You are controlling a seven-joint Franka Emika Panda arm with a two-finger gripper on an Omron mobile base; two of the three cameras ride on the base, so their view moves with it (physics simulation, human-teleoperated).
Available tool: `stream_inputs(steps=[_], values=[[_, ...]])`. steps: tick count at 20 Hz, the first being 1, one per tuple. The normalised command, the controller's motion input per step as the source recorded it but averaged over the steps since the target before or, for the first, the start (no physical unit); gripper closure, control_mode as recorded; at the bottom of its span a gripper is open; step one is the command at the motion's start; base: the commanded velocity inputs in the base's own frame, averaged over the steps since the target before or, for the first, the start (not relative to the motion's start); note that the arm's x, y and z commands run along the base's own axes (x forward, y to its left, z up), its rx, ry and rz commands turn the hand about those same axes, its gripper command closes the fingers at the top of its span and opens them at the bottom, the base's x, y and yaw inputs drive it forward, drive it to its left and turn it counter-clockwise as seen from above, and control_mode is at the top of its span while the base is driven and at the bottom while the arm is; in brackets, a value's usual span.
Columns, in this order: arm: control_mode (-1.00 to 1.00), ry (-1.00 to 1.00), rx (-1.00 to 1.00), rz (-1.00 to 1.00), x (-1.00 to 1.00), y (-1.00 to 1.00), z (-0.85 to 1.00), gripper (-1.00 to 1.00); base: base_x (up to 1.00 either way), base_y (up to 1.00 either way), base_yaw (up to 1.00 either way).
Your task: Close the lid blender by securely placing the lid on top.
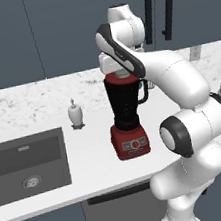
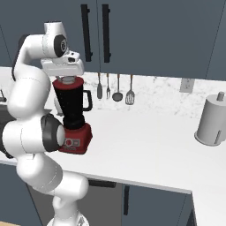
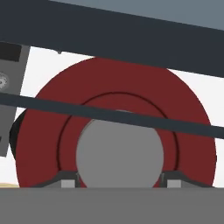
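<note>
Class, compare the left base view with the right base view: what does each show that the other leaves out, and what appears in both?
Left base view alone: a sink set into the counter and a small white bottle beside it.

Right base view alone: utensils hanging on the wall and a whole grey cylinder container.

Both: the blender standing on the white counter, the lid at the jar's top, and the tool right above it, its fingers hidden.
</note>
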Motion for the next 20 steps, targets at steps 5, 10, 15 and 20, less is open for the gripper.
stream_inputs(steps=[5,10,15,20], values=[[-1.00,-0.01,0.01,0.02,-0.08,0.00,-0.25,-1.00,0.00,0.00,0.00],[-1.00,-0.09,0.00,0.01,0.00,0.00,0.00,-1.00,0.00,0.00,0.00],[-1.00,-0.21,0.00,0.00,-0.06,0.00,0.09,-1.00,0.00,0.00,0.00],[-1.00,-0.31,0.00,0.00,-0.49,0.00,0.25,-1.00,0.00,0.00,0.00]])
